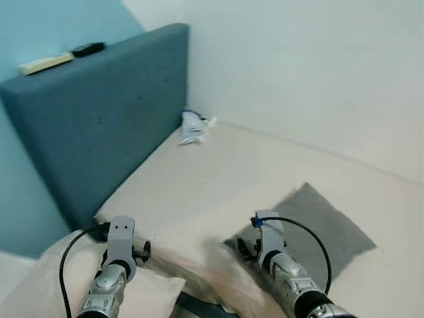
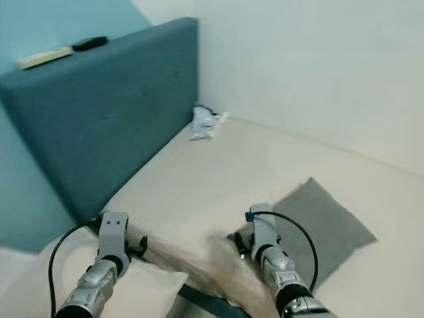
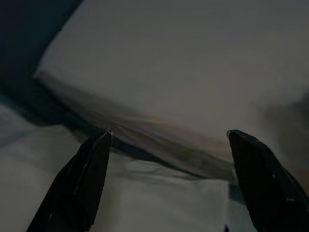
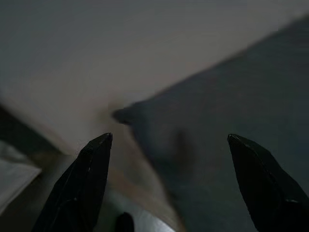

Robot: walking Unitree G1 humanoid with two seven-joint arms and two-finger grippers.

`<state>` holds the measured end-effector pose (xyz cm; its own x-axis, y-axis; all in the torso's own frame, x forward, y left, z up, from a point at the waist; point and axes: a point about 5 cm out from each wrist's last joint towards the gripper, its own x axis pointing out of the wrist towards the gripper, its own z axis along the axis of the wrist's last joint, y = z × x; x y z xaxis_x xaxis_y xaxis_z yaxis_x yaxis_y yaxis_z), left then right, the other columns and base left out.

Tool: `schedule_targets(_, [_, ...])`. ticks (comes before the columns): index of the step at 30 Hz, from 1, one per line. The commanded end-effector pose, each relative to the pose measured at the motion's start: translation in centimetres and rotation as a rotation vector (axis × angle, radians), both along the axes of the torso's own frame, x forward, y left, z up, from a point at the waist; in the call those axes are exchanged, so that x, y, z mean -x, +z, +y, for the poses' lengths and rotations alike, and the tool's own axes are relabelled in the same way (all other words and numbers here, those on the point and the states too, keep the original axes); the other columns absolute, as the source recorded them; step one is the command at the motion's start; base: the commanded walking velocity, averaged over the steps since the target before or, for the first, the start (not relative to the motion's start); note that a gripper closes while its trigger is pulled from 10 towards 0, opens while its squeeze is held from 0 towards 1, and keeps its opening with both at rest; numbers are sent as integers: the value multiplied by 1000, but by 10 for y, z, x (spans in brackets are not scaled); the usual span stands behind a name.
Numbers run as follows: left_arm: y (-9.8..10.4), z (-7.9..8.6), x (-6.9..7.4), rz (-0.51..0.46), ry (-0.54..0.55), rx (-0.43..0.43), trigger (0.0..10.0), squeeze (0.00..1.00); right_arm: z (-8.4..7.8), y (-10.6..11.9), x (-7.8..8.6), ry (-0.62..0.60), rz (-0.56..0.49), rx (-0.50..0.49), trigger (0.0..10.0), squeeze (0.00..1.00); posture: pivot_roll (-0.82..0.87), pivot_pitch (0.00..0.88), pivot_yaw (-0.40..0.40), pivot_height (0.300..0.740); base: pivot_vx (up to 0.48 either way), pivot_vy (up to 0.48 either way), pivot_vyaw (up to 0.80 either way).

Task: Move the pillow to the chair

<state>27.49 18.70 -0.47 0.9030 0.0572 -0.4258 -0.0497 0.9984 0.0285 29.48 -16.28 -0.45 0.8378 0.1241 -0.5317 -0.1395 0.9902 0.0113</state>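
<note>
Pillow, flat grey fabric square on smooth cream bed, left gripper and right gripper both spread wide, empty.

- We see two silver arms built of ribbed, rounded metal segments, each ending in a flat grey wrist block.
- On the left arm a black cable loops out from the wrist block and runs back down beside the forearm; a small black knob sticks out at the side.
- The right arm carries a similar black cable arcing over the wrist, fixed with a small blue clip (the only spot of colour we find).
- The left gripper and the right gripper each have two long, tapering black fingers with a dull matte finish.
</note>
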Motion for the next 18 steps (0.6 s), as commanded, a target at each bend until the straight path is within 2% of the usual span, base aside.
schedule_targets(1, [-3,1,3,14,-2,-4,10000,0,4,-3,3,-8,20,-17,10000,0,1,32,-62,740,0,0,-800])
schedule_targets(18, [-2,-2,0,17,-8,6,10000,0,-2,-3,3,-28,25,-15,10000,0,-9,35,-54,740,0,0,-800])
